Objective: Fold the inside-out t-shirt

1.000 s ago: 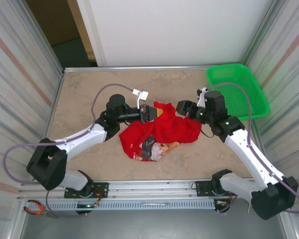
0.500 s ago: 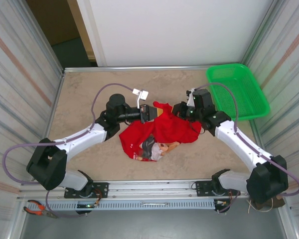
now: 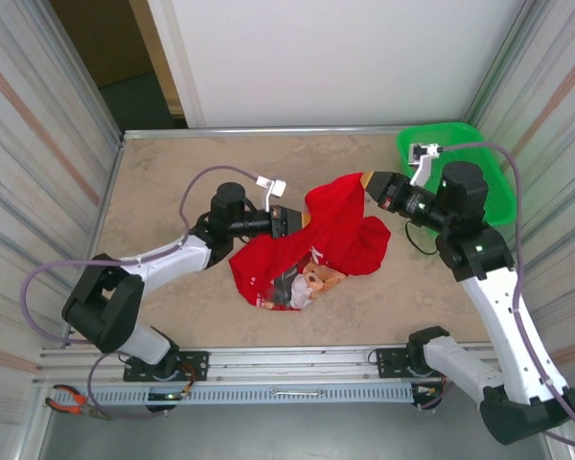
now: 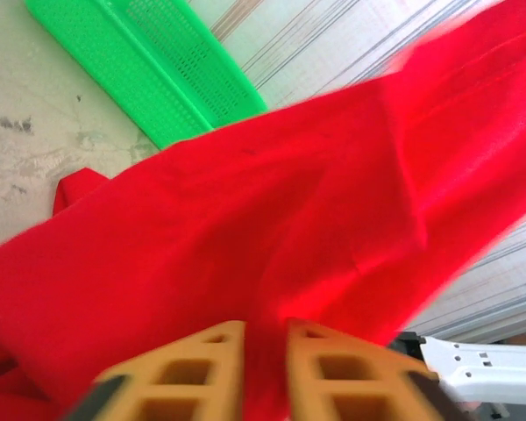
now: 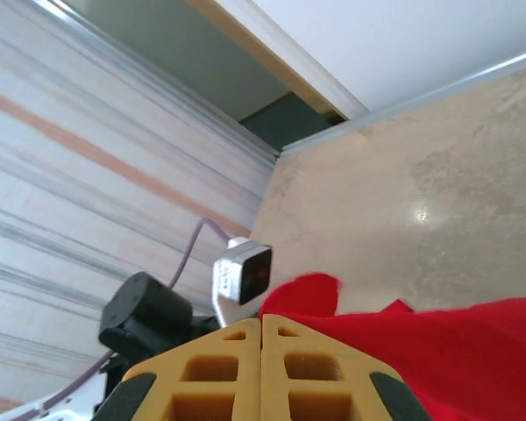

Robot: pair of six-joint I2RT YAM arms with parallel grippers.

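Red t-shirt [image 3: 340, 225], cartoon print; green mesh basket [image 3: 457, 127]; mottled beige table [image 3: 172, 163]

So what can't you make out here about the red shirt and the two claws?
- Top view: the t-shirt's print is crumpled into folds, lettering too small to read.
- Left wrist view: cloth lies between the left gripper's fingers; pinched or loose is unclear.
- Right wrist view: the right gripper's own fingers hide its pinch point.

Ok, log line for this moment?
right gripper: shut on red t-shirt, edge lifted | left gripper: cloth between jaws, grip unclear | fold: not done
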